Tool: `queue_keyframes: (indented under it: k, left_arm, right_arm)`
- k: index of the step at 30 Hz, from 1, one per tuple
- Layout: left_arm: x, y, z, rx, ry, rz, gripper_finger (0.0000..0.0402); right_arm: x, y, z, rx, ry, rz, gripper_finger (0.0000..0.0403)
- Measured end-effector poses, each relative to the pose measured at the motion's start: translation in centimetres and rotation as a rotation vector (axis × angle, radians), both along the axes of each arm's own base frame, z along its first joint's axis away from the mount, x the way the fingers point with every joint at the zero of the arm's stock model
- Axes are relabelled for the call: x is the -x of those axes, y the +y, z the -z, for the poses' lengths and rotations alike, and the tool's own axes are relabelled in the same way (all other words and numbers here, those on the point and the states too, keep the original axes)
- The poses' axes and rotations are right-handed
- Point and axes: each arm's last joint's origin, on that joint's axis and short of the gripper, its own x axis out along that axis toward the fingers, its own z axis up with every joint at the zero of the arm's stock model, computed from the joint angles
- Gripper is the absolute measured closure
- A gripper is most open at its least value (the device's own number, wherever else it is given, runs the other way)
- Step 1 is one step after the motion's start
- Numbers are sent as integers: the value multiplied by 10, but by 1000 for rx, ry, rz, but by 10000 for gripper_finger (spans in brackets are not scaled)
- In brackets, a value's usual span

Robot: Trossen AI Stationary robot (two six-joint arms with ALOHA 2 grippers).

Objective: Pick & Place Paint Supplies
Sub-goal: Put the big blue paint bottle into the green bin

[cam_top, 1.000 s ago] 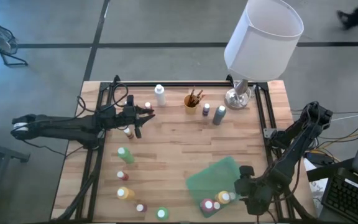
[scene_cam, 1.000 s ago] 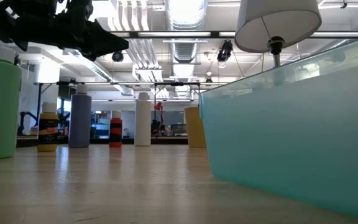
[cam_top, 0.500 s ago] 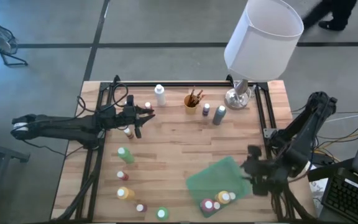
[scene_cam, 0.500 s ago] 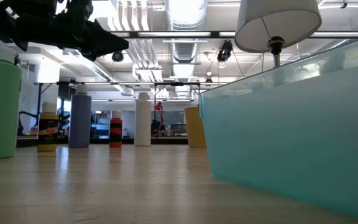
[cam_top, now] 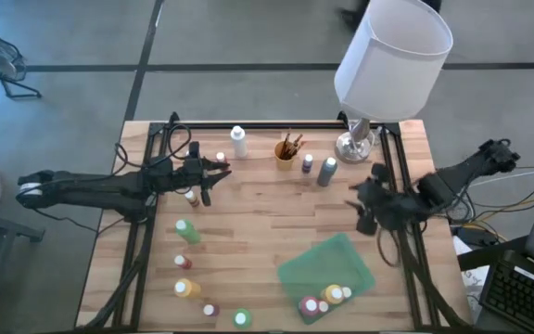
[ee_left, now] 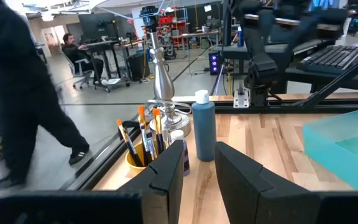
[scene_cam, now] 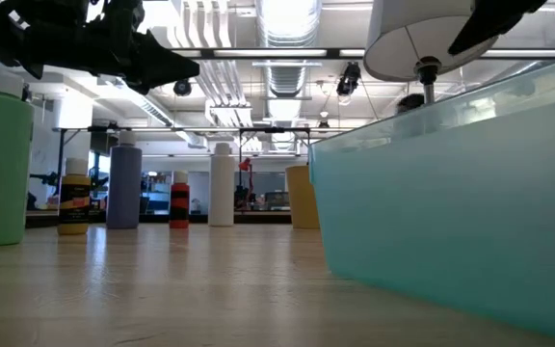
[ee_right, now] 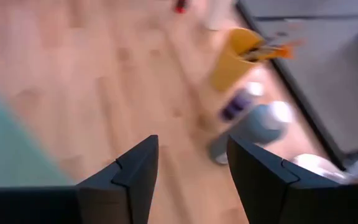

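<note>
A wooden worktop [cam_top: 248, 223] seen from above holds scattered paint supplies. Loose bottles standing outside the tray number ten that can be counted: a white bottle [cam_top: 239, 142] at the far edge, a small white-capped one [cam_top: 221, 159] and a small orange one [cam_top: 191, 197] near the left arm, a purple bottle [cam_top: 308, 165] and a blue-grey bottle [cam_top: 327, 172] beside the lamp base, and down the left side a green bottle [cam_top: 185, 231], a small red one [cam_top: 181, 262], a yellow one [cam_top: 186, 288], a small red-and-white one [cam_top: 210, 310] and a green one [cam_top: 241, 318]. One yellow cup [cam_top: 286, 153] holds several brushes – the left wrist view shows about four. One teal tray [cam_top: 327, 274] lies at the near right, with four bottles [cam_top: 323, 301] in its near corner. One white-shaded lamp [cam_top: 393, 57] stands at the far right.

The left pincer [cam_top: 217, 170] hangs above the far left of the worktop, its fingers slightly parted and empty, exactly where it was a second ago.

The right pincer [cam_top: 358, 201] has moved – a second ago it was low over the tray's near corner by the four bottles; now it has lifted and swung toward the lamp side, hovering above bare wood between tray and blue-grey bottle. Its fingers stand apart, released, nothing between them.
</note>
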Motion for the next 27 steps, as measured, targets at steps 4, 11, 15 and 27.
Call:
queue_keyframes:
  k: [4, 11, 15, 27]
  left_arm:
    - [0, 0, 0, 0, 0, 0, 305]
    - [0, 0, 0, 0, 0, 0, 305]
    - [0, 0, 0, 0, 0, 0, 305]
    - [0, 0, 0, 0, 0, 1, 305]
  right_arm:
    - [-3, -26, -4, -5, -14, 129, 200]
    - [-14, -58, 2, -126, -15, 189, 174]
    - [-24, -72, 14, -191, -50, 150, 157]
    - [-29, -102, 49, -178, -132, 268, 122]
